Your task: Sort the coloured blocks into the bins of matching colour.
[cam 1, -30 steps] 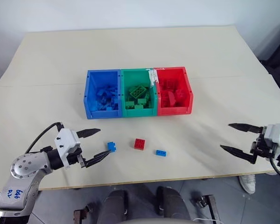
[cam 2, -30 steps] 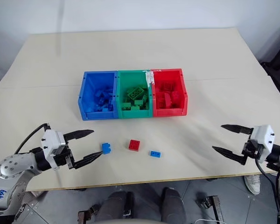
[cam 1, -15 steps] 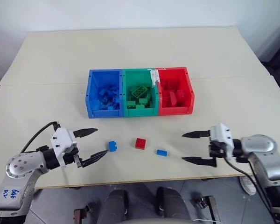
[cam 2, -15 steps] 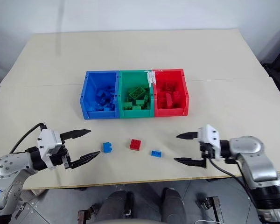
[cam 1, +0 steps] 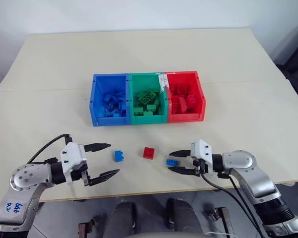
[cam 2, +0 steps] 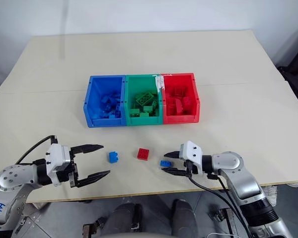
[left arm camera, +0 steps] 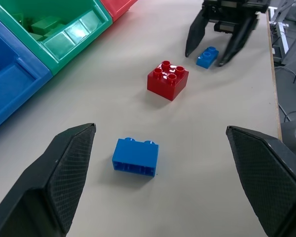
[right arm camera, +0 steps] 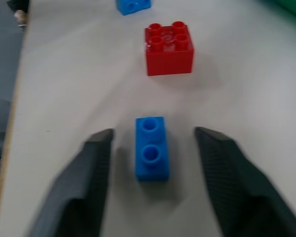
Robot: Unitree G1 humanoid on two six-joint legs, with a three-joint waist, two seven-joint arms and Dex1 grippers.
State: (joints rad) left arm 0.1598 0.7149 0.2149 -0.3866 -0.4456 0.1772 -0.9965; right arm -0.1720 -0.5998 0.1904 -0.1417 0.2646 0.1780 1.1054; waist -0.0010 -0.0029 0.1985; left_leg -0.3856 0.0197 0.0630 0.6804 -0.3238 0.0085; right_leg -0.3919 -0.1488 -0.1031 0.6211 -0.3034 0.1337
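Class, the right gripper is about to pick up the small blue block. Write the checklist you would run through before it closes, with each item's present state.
1. Small blue block lies between the right gripper's fingers: ok.
2. Fingers touching the block's sides: not ok, a gap shows on each side.
3. Red block apart from the fingers: ok.
4. Left gripper open and away from the pick: ok.
5. Blue bin open-topped, room for another block: ok.
6. Block flat on the table, studs up: ok.
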